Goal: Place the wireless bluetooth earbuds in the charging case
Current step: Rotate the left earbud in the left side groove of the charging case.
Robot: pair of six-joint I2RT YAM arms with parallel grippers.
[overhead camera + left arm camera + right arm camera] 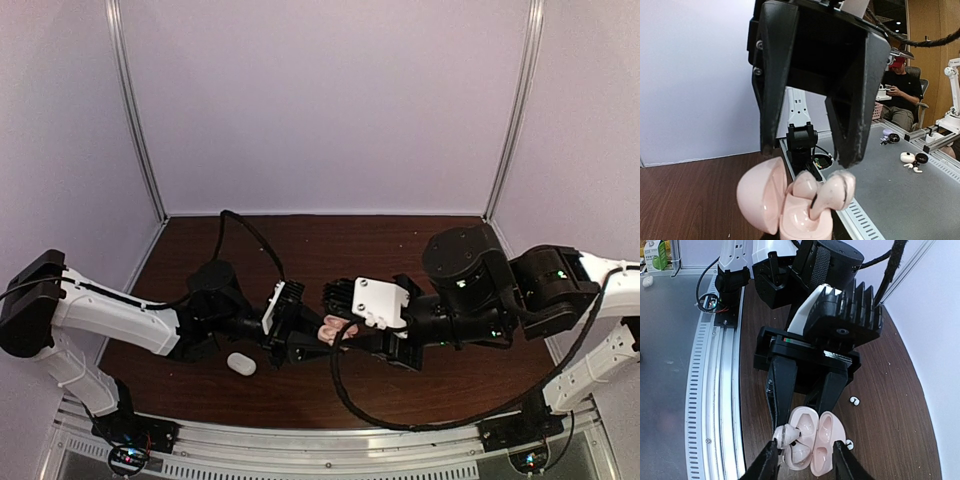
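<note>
Pinching the open pink plastic charging case [827,427], the left gripper [802,412] steadies it for loading. The right gripper [806,442], fingers spread, flanks a small pink earbud [785,432] at nine o'clock.

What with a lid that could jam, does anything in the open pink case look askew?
Yes. One pink earbud stands tilted and proud of its well in the pink case, while its neighbour sits lower. Two tiny white pieces also lie loose on the table.

Robotics lab: white-walled cell [320,100], aluminium rail [300,452], neighbouring workbench [900,200], seated person [897,90].
</note>
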